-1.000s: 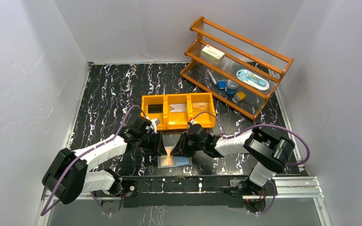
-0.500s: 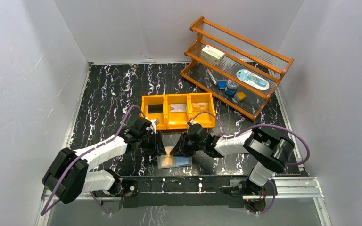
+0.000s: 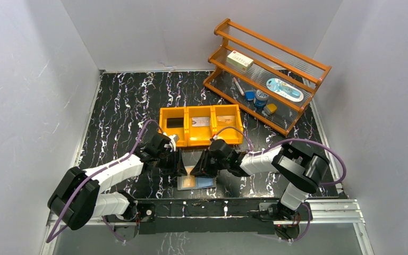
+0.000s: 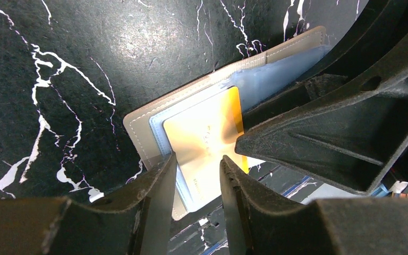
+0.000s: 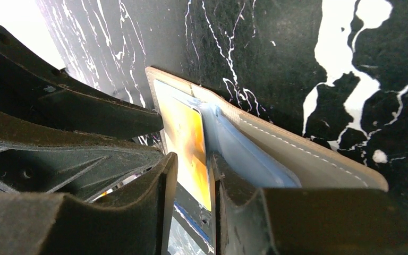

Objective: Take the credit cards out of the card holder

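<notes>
Marbled table (image 3: pixel 122 101): card holder (image 4: pixel 138 127) contains tan-orange card (image 4: pixel 207 138); left end effector (image 4: pixel 196 163), right end effector (image 5: pixel 192 162) both parted.

The left arm (image 3: pixel 111 170) and the right arm (image 3: pixel 263 159) look alike: white link shells between bulky, rounded black joint housings — the largest at eight and four o'clock in the overhead view — with a purple cable (image 3: pixel 138 142) looping along each. The left tool (image 4: pixel 197 162) and the right tool (image 5: pixel 191 159) are matte black, their fingers (image 4: pixel 149 212) tapering wedges with a grainy finish, raised ribs framing triangular recesses and a small round hole near one edge.
</notes>
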Controlling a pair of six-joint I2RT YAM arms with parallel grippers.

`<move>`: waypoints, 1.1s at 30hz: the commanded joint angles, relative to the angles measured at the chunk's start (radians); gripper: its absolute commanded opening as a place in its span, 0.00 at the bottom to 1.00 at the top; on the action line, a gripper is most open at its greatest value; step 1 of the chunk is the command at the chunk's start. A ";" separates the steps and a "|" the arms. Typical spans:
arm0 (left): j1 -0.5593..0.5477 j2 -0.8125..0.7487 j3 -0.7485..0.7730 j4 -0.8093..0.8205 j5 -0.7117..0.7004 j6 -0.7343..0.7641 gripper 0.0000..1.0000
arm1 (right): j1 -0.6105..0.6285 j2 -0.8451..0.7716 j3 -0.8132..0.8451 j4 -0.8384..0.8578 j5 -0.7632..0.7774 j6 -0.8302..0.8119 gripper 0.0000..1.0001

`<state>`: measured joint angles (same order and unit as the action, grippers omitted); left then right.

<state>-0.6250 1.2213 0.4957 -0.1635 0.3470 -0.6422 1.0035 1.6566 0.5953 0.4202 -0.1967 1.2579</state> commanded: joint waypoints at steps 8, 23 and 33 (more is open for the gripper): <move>-0.015 0.000 -0.027 -0.010 0.012 -0.012 0.33 | 0.023 -0.019 0.006 0.012 0.043 -0.040 0.14; -0.015 0.004 -0.027 -0.024 -0.011 -0.006 0.33 | -0.007 -0.188 -0.082 -0.095 0.119 -0.060 0.00; -0.016 -0.039 0.020 -0.022 0.017 0.000 0.37 | -0.014 -0.187 -0.104 -0.093 0.107 -0.051 0.02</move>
<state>-0.6327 1.2152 0.4854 -0.1528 0.3515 -0.6514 0.9939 1.4567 0.4896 0.3321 -0.1032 1.2053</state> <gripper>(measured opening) 0.350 0.021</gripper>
